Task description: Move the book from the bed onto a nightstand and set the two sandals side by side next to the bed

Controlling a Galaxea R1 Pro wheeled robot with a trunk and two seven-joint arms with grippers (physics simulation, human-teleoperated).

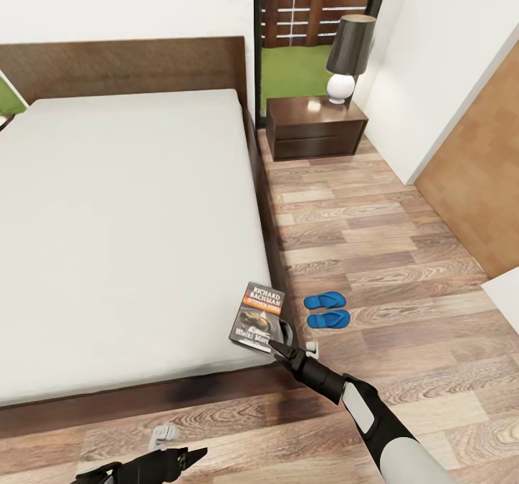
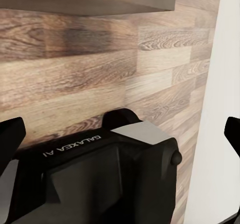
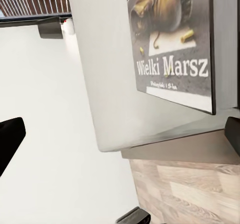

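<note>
So the bedroom's plank floor [image 1: 375, 253] runs along the side of the bed [image 1: 122, 217], whose grey mattress sits on a dark base under a flat headboard. Up by the window stands a nightstand [image 1: 316, 127] with a lamp [image 1: 349, 55] on top, white walls to either side. The book [image 1: 258, 317] lies flat at the mattress corner near the foot, right by the edge. On the floor just beside the bed, the two sandals [image 1: 326, 309] lie next to each other, close together.

From the head view, the right gripper [image 1: 282, 350] reaches up to the book's near edge, fingers spread, nothing pinched between them. The left gripper [image 1: 189, 458] hangs low over the floor near the bed's foot; its fingertips are wide apart there.

Now the right wrist view brings the cover up close, reading "Wielki Marsz" on the book [image 3: 175, 48]. The left wrist view gives floor [image 2: 85, 73] and the bed base overhead, with two dark fingers [image 2: 10, 134] wide apart, holding nothing.
</note>
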